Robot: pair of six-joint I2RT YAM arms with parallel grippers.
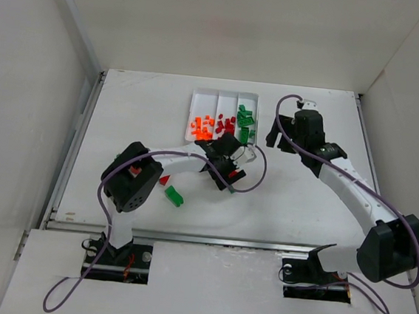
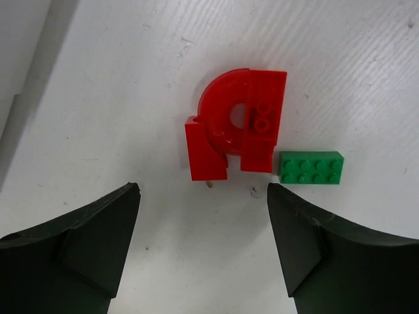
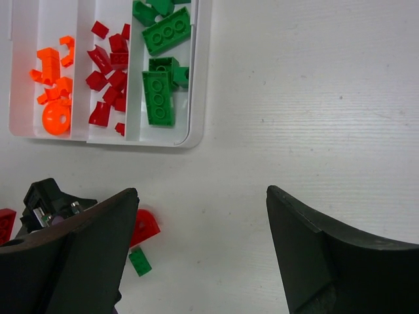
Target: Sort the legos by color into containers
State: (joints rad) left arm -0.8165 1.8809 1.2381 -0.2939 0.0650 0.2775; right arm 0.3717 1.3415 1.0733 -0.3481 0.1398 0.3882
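Note:
The white tray (image 1: 200,97) holds orange legos (image 1: 201,126) in its left compartment, red legos (image 1: 225,123) in the middle one and green legos (image 1: 245,119) in the right one. The right wrist view shows the same tray (image 3: 196,118) and sorting. My left gripper (image 2: 203,196) hovers open just below the tray, over bare table. Ahead of its fingertips lie a red arched lego (image 2: 236,127) and, close beside it, a green flat brick (image 2: 311,167). My right gripper (image 3: 201,196) stands open and empty to the right of the tray.
A loose green lego (image 1: 174,196) and a small red one (image 1: 164,179) lie on the table near the left arm's elbow. The right wrist view shows the left gripper's head (image 3: 49,199) beside the red arched lego (image 3: 144,226).

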